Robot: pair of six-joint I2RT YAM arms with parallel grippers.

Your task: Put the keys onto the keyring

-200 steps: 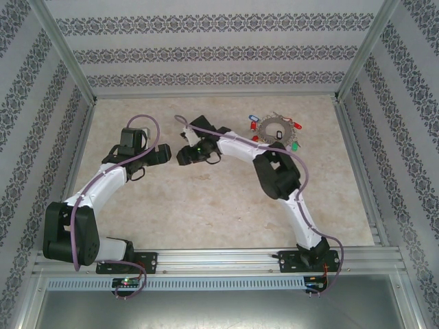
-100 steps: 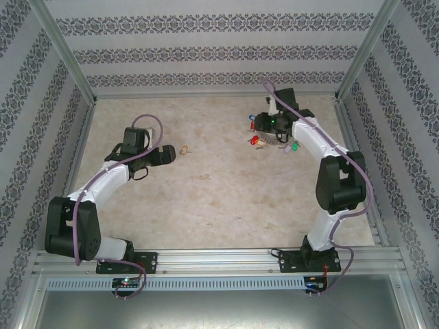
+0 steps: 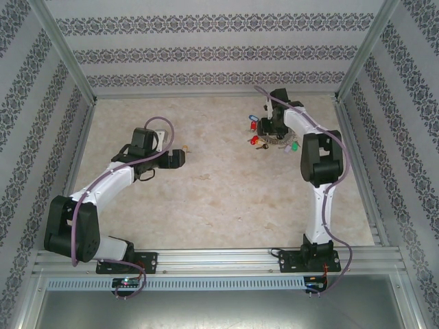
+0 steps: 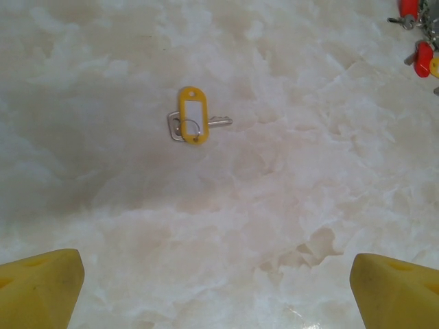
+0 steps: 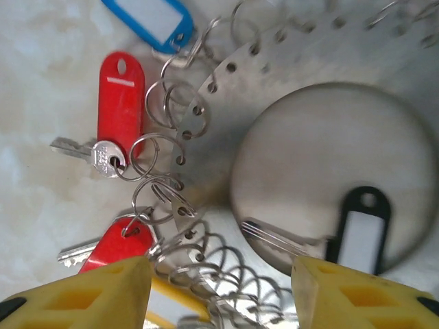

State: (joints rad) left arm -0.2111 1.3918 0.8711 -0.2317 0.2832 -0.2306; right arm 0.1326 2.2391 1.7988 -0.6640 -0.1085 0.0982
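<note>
A silvery key with a yellow tag lies alone on the marbled table, ahead of my left gripper, which is open and empty. In the top view my left gripper is at mid-left. My right gripper hangs low over the keyring, a flat grey metal ring with holes along its rim. It is open, with small split rings between its yellow fingertips. Red-tagged keys and a blue-tagged key fan off the rim. A black-tagged key lies on the ring's grey centre.
Patterned walls and metal rails box in the table. The keyring sits near the back right corner, with a green tag on its right side. More red tags show at the right edge of the left wrist view.
My right arm has swung from the middle of the table to the keyring at back right. The yellow-tagged key stayed on the table. My left gripper has moved right, towards that key.
</note>
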